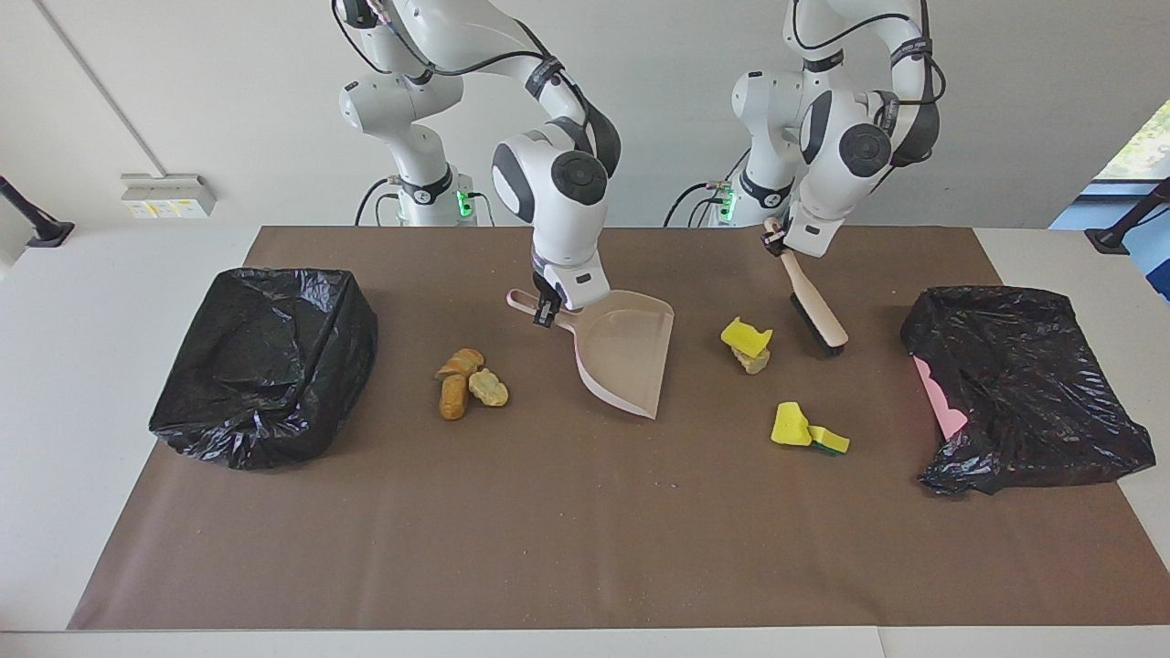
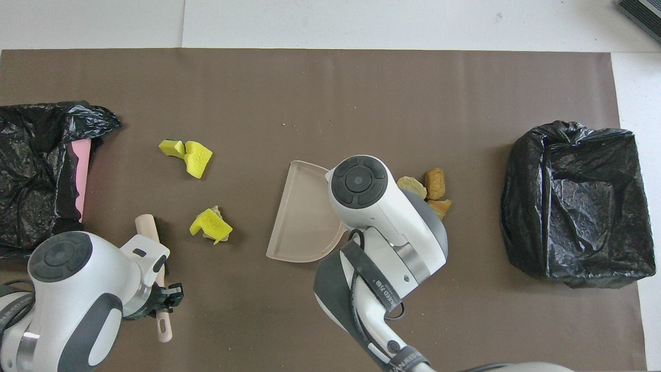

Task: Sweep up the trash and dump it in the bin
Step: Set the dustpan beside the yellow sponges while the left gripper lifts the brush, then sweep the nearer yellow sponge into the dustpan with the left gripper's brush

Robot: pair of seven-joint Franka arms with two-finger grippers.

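Note:
My right gripper (image 1: 547, 311) is shut on the handle of the pale pink dustpan (image 1: 626, 361), whose open lip faces the left arm's end of the table. In the overhead view the right arm hides the handle of the dustpan (image 2: 299, 222). My left gripper (image 1: 777, 242) is shut on the brush (image 1: 813, 306), whose bristles are low by the mat. Beside the bristles, a yellow sponge bit on a tan chunk (image 1: 748, 343) lies between brush and dustpan. A yellow and green sponge scrap (image 1: 804, 429) lies farther out. Brown bread chunks (image 1: 468, 382) lie toward the right arm's end.
A black-bagged bin (image 1: 265, 361) stands at the right arm's end of the brown mat (image 1: 548, 530). Another black-bagged bin (image 1: 1024, 384), with pink showing at its side, stands at the left arm's end. Fine crumbs dot the mat.

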